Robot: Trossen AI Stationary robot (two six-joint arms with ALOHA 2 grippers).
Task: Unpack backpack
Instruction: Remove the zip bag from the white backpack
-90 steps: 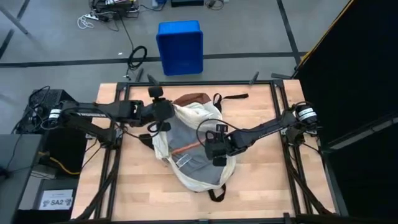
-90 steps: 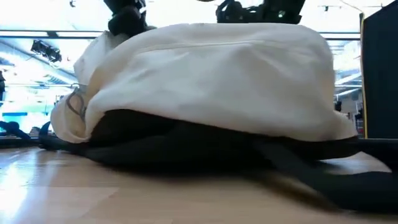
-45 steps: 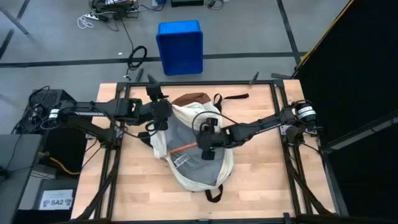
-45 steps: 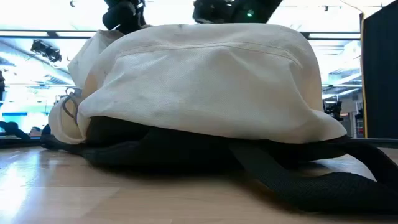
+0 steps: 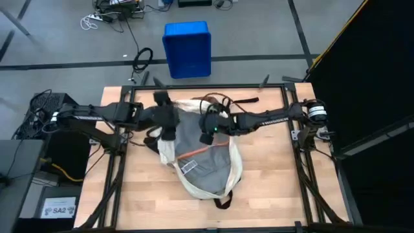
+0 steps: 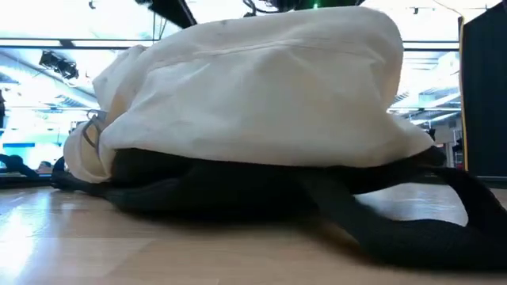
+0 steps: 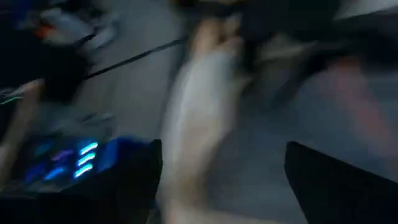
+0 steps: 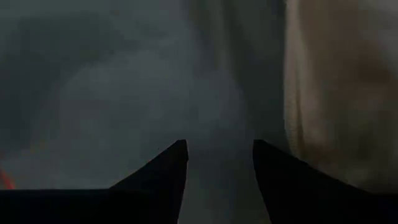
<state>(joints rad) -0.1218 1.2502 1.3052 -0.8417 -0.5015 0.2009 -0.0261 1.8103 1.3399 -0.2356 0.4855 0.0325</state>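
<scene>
The cream-white backpack [image 5: 210, 175] lies on the wooden table with its mouth open upward, showing grey lining [image 5: 194, 139]. In the low view it fills the picture as a cream mound [image 6: 253, 95] on dark straps [image 6: 396, 229]. An orange-edged thing [image 5: 197, 153] lies inside on the lining. My left gripper [image 5: 169, 129] is at the left rim of the mouth, open, and a cream strip [image 7: 205, 124] runs between its fingers. My right gripper [image 5: 208, 131] hovers open over the far part of the lining [image 8: 124, 93], with nothing between its fingers [image 8: 219, 152]. My left gripper has the backpack's cream rim [image 7: 199, 143] between its open fingers. The view is too blurred to tell whether either finger touches it.
A dark strap [image 5: 244, 101] lies on the table by the far edge. A blue bin [image 5: 187, 48] stands on the floor beyond the table. Bare wood shows at the near left [image 5: 129, 194] and near right [image 5: 278, 188]. A black panel [image 5: 375, 77] stands to the right.
My right gripper has gone from the middle of the backpack's mouth toward the table's far edge and a little left, staying over the lining. The backpack's right wall has drawn in, and its right side has risen in the low view.
</scene>
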